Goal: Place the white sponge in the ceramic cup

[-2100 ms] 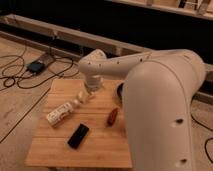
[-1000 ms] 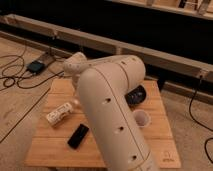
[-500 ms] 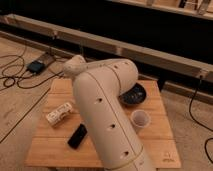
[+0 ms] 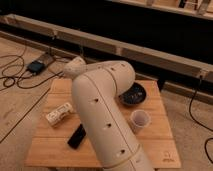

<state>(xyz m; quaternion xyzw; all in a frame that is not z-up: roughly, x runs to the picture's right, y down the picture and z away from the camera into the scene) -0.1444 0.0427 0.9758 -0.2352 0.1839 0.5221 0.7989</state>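
My arm [image 4: 100, 105] is stretching across the middle of the desk [image 4: 50, 146] and hiding my jaws, which are sitting somewhere behind it, so I cannot tell whether they are open, closed or gripping anything. The sponge is hiding behind the arm too; I am not seeing it anywhere. The cup [image 4: 139, 120] is standing upright at about 4 o'clock from the desk's centre, just beside my arm, with the dark bowl [image 4: 132, 94] near it at 2 o'clock. That closeness is worrying me: in swinging toward the cup, my arm could be knocking it over. A soft sponge could also be slipping from a weak grip, or landing in the bowl instead. The bottle [image 4: 59, 114] at 9 o'clock and the black object [image 4: 76, 136] at 7 o'clock are lying close enough to get swept.
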